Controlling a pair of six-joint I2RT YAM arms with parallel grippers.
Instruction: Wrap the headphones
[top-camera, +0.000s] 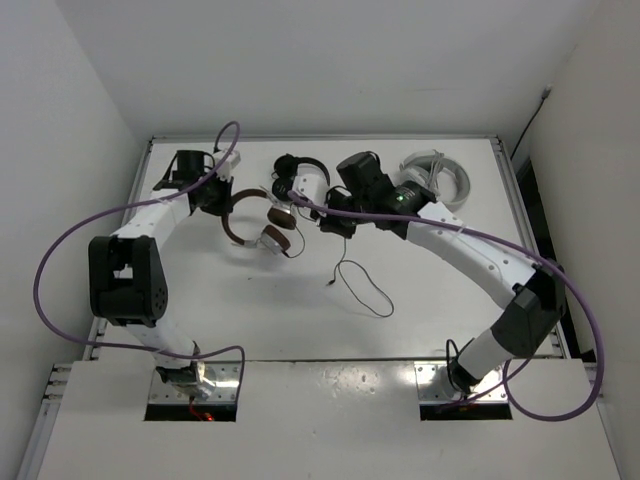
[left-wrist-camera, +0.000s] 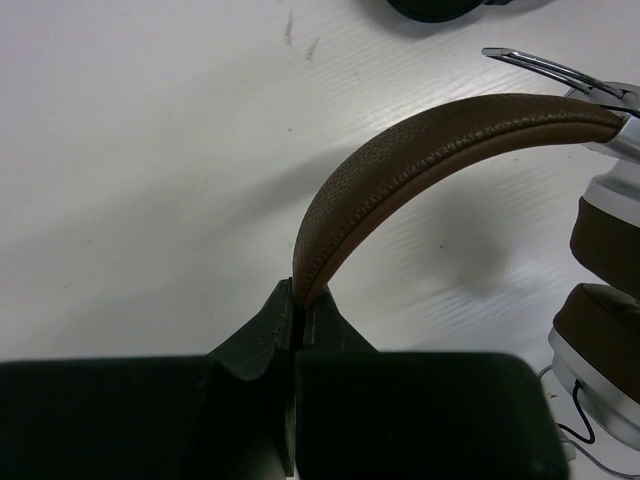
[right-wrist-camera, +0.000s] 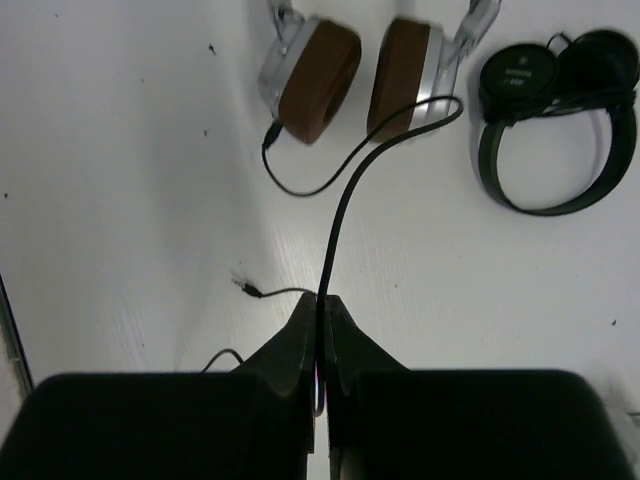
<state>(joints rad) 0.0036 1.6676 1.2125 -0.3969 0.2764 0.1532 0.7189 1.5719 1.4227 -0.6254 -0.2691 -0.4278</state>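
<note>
The headphones (top-camera: 255, 225) are held up over the white table, with a brown headband (left-wrist-camera: 420, 150) and silver-and-brown earcups (right-wrist-camera: 318, 75). My left gripper (left-wrist-camera: 299, 300) is shut on the headband at its left end. The thin black cable (right-wrist-camera: 340, 215) runs from the earcups over one cup and down into my right gripper (right-wrist-camera: 321, 303), which is shut on it. The cable's loose end loops on the table (top-camera: 365, 290), with the plug (right-wrist-camera: 248, 287) lying left of the right fingertips.
All-black headphones (top-camera: 298, 178) lie just behind the brown ones, also in the right wrist view (right-wrist-camera: 550, 110). White headphones (top-camera: 440, 178) lie at the back right. The table's raised rails (top-camera: 520, 200) border both sides.
</note>
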